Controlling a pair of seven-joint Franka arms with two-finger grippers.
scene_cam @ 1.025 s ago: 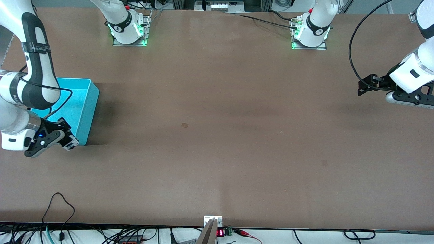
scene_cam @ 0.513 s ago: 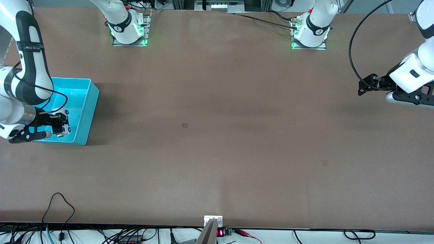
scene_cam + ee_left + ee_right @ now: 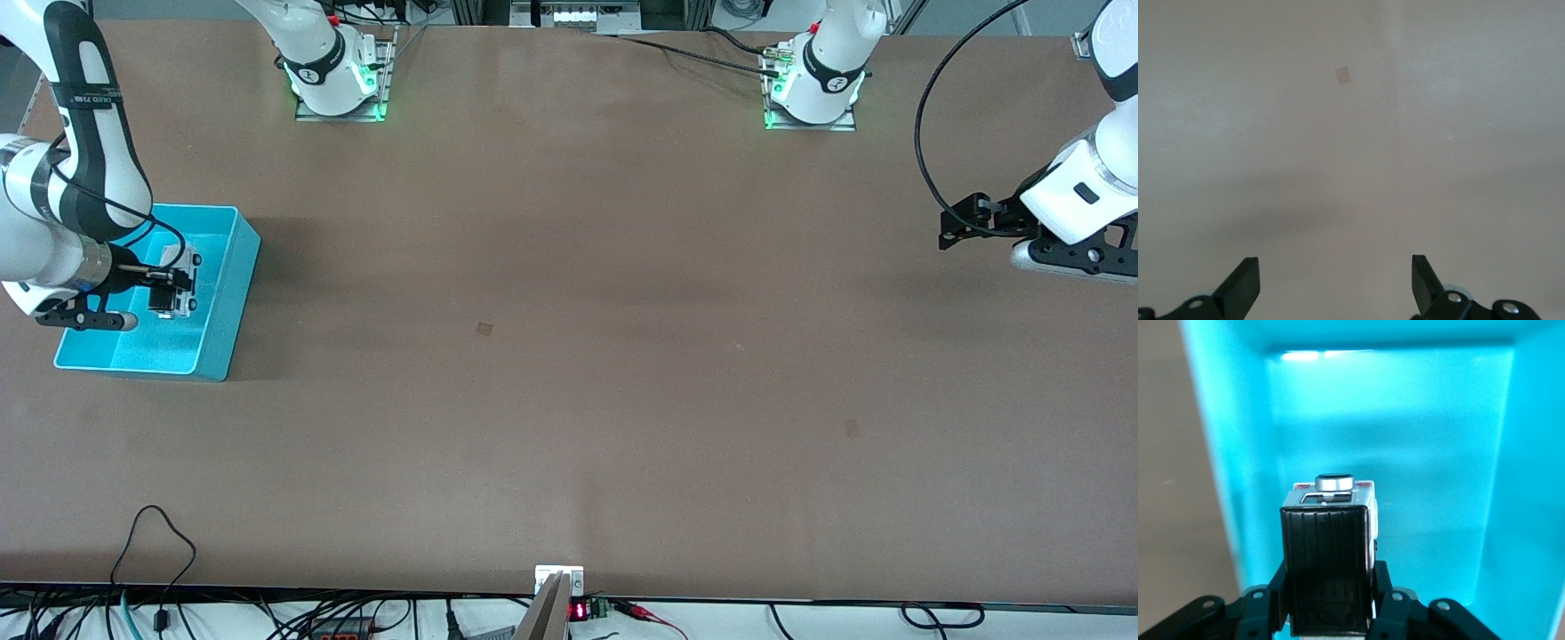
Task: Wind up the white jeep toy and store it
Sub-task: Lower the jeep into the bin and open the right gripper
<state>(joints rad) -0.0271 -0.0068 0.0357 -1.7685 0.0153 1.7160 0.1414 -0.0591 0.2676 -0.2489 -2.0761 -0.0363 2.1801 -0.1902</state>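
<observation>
1. At frame's left edge, over turquoise bin (image 3: 218, 293): right gripper (image 3: 169, 293) clamped on white jeep toy (image 3: 1330, 547).
2. Light, rigid, glossy; grip body sides.
3. Upper right: left gripper (image 3: 1335, 283) parted, waiting.

At the left edge of the front view our right gripper (image 3: 169, 293) hangs off a bent arm, fingers clamped on their load. At the right edge our left gripper (image 3: 953, 228) waits, fingers (image 3: 1241, 287) spread wide apart.
</observation>
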